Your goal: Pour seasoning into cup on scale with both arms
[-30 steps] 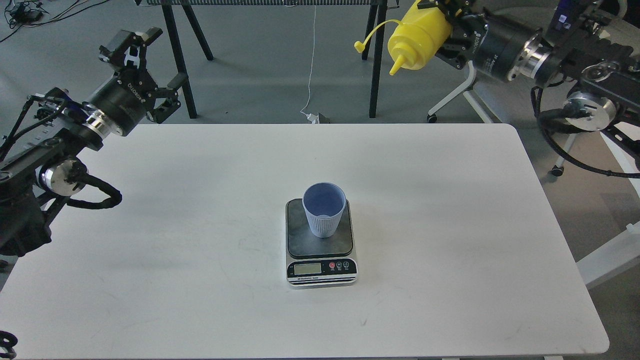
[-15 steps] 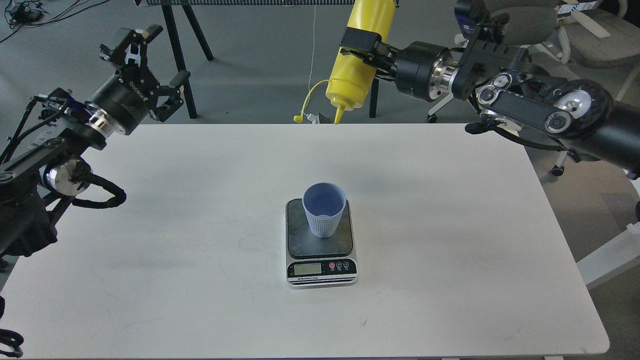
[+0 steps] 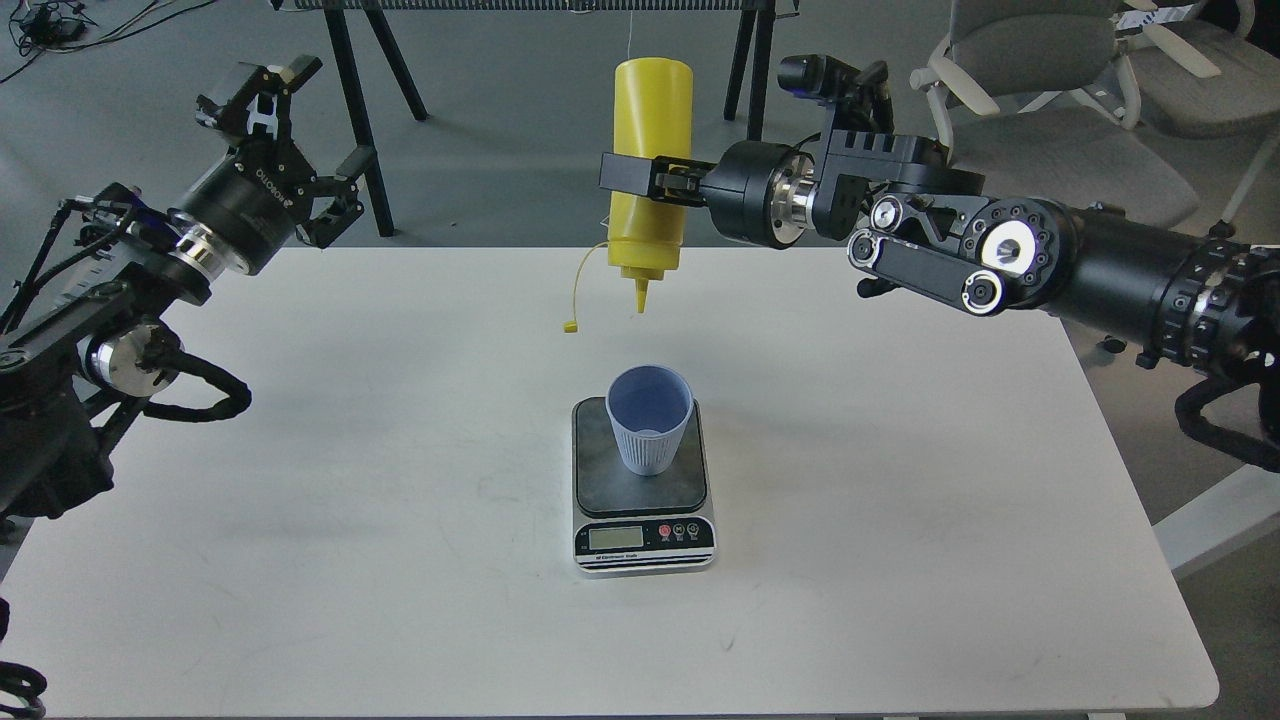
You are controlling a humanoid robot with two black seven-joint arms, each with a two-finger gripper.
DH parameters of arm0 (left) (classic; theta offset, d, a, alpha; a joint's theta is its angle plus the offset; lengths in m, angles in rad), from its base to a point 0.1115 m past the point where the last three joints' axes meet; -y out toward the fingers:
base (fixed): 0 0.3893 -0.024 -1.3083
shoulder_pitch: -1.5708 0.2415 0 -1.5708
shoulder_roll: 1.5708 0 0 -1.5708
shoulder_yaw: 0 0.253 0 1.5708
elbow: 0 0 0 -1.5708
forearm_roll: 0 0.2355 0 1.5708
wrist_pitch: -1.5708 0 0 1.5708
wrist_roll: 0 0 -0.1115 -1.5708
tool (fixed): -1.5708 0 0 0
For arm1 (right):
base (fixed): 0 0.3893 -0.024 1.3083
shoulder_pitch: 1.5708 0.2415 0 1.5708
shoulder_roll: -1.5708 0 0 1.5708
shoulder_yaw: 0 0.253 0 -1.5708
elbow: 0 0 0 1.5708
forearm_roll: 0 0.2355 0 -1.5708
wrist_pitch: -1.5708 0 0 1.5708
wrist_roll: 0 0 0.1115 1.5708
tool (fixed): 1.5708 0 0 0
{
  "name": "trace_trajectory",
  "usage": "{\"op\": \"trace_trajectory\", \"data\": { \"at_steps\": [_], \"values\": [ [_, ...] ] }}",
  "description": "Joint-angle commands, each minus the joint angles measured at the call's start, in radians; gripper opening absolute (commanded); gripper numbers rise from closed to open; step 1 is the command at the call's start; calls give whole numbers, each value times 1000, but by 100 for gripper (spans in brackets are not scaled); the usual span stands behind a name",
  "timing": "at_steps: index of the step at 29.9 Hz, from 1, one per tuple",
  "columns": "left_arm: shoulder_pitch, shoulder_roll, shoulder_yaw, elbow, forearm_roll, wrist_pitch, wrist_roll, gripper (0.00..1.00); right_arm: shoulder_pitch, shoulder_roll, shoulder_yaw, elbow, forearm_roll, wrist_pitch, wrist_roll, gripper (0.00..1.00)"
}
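The right claw (image 3: 640,185) is clamped on the inverted seasoning bottle (image 3: 652,130), nozzle down above the cup (image 3: 649,420) on the scale (image 3: 642,500). The left claw (image 3: 290,120) hangs spread, empty, over the counter (image 3: 300,450) edge, well left of the scale.

Cup (image 3: 650,420) on scale (image 3: 641,482); bottle (image 3: 651,170) seemingly behind.

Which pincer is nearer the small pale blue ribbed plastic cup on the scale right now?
The right pincer: it grips the upended tall yellow squeeze bottle, nozzle down above and behind the pale blue cup. The left pincer hangs open, off the table's far left corner.
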Motion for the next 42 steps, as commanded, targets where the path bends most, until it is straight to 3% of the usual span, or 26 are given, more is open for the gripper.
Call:
{"op": "trace_trajectory", "data": {
  "at_steps": [1, 11, 33, 42],
  "values": [
    [3, 0, 0, 0, 0, 0, 0, 99, -2, 16, -12, -2, -2, -2, 0, 8],
    [7, 1, 2, 0, 0, 0, 0, 99, -6, 80, -80, -43, -3, -3, 0, 8],
    [16, 0, 2, 0, 0, 0, 0, 99, -31, 88, -161, -55, -6, -9, 0, 9],
    [19, 0, 3, 0, 2, 0, 0, 99, -8, 85, -114, -69, 11, -14, -8, 9]
  ]
}}
